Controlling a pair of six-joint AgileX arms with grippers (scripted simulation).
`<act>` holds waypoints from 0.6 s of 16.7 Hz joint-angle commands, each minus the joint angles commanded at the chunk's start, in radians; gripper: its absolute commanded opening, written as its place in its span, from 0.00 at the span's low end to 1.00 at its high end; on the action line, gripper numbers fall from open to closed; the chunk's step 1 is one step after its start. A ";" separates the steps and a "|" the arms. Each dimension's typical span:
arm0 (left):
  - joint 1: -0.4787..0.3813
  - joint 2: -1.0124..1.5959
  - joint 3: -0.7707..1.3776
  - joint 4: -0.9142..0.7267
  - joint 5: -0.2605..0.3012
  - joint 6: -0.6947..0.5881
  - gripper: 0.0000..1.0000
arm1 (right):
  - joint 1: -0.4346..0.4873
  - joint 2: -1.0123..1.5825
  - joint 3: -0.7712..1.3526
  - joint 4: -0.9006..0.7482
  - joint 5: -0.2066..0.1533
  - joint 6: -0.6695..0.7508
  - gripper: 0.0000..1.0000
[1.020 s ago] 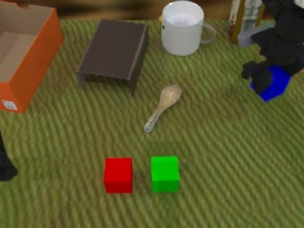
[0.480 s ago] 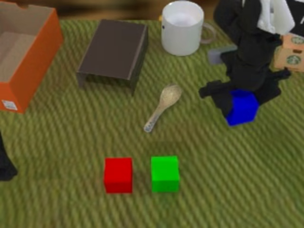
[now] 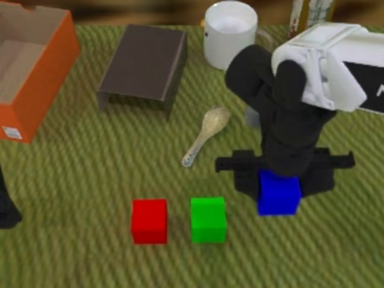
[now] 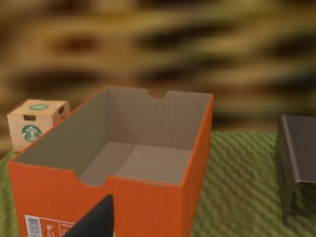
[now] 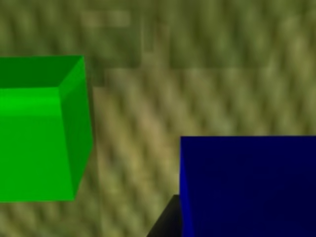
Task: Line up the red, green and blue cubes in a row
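The red cube (image 3: pixel 149 221) and the green cube (image 3: pixel 208 219) sit side by side near the front of the green mat. My right gripper (image 3: pixel 278 187) is shut on the blue cube (image 3: pixel 278 194), holding it just right of the green cube and slightly farther back. The right wrist view shows the blue cube (image 5: pixel 247 185) close up against one dark finger, with the green cube (image 5: pixel 42 133) beside it across a gap of mat. My left arm (image 3: pixel 7 207) stays parked at the left edge; only a dark finger tip (image 4: pixel 96 222) shows in its wrist view.
An open orange box (image 3: pixel 33 66) stands at the back left, a dark low stand (image 3: pixel 144 63) beside it, a white mug (image 3: pixel 230 33) at the back, and a spoon (image 3: pixel 206 135) in the middle. A tan carton (image 4: pixel 34 123) appears behind the box in the left wrist view.
My right arm has carried the blue cube from the back right towards the front and left, bringing it down close to the green cube. The red and green cubes have not moved.
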 joint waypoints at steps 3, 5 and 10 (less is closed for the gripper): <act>0.000 0.000 0.000 0.000 0.000 0.000 1.00 | 0.021 -0.025 -0.028 0.010 0.001 0.032 0.00; 0.000 0.000 0.000 0.000 0.000 0.000 1.00 | 0.021 -0.025 -0.028 0.010 0.001 0.032 0.00; 0.000 0.000 0.000 0.000 0.000 0.000 1.00 | 0.018 0.002 -0.076 0.083 0.000 0.032 0.00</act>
